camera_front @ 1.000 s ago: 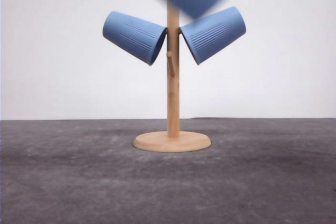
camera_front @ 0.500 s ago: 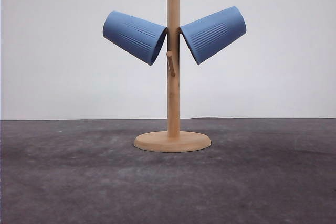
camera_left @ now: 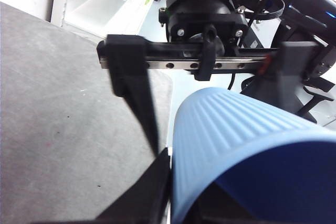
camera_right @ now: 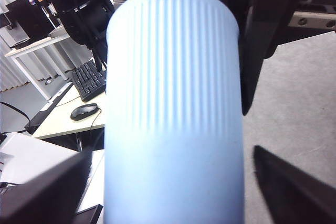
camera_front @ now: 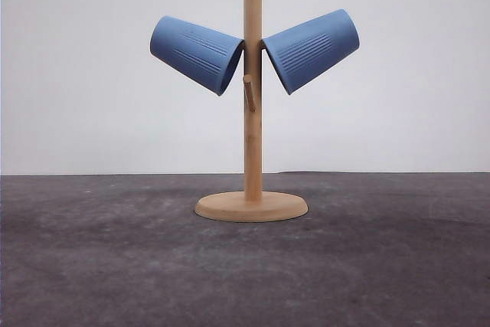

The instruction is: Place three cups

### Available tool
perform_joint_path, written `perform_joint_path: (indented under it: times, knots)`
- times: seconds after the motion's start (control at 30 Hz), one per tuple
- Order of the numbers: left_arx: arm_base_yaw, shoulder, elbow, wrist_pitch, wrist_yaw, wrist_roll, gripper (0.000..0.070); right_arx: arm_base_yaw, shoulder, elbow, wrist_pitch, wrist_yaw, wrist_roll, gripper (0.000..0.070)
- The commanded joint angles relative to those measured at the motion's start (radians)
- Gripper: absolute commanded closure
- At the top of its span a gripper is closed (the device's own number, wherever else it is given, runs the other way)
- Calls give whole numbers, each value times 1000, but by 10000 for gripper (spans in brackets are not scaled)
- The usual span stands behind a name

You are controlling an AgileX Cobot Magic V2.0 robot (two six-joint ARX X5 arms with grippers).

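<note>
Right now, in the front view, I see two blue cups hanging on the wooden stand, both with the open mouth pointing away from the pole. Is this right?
Not quite. The front view does show two blue cups, the left cup and the right cup, hanging on the wooden stand, but their open mouths face inward, toward the pole; the closed bottoms point outward and up.

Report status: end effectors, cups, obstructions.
Left end effector shut on third cup; right end effector open around it. Rack holds other two cups. No obstruction seen.

Two light-blue cups (camera_front: 197, 53) (camera_front: 311, 50) are hanging at 10 and 2 o'clock on one wooden stand (camera_front: 251, 206); a third cup (camera_left: 247, 156) is sitting between end-effector fingers.
</note>
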Motion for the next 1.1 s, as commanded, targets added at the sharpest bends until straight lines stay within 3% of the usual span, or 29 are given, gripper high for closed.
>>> perform_joint_path:
  times: [0.0, 0.23, 0.37, 0.43, 0.57, 0.7, 0.77, 0.87, 1.0, 1.07]
  knots:
    - [-4, 13, 27, 8, 9, -1, 700, 7, 11, 9, 11, -1, -8, 258]
    - [-4, 13, 27, -28, 8, 0, 672, 7, 11, 10, 5, -2, -7, 333]
    - [10, 12, 27, -64, 8, 0, 425, 1, 11, 10, -16, -1, -7, 365]
    - [27, 13, 28, -85, 8, 0, 352, -10, 11, 10, -32, -1, -7, 364]
    - [70, 12, 28, -125, 8, 5, 340, -46, 10, 10, -99, 25, -8, 364]
    - [144, 12, 28, -165, -23, 4, 341, -77, 9, 12, -205, 217, -3, 364]
    - [179, 12, 28, -185, -102, 3, 342, -80, 9, 12, -255, 357, 17, 364]
    - [210, 12, 28, -212, -307, -5, 345, -72, 10, 12, -298, 555, 70, 364]
    - [232, 13, 28, -234, -624, -29, 345, -25, 11, 12, -287, 749, 195, 364]
    - [241, 13, 28, -247, -727, -30, 346, 3, 20, 12, -281, 843, 261, 364]
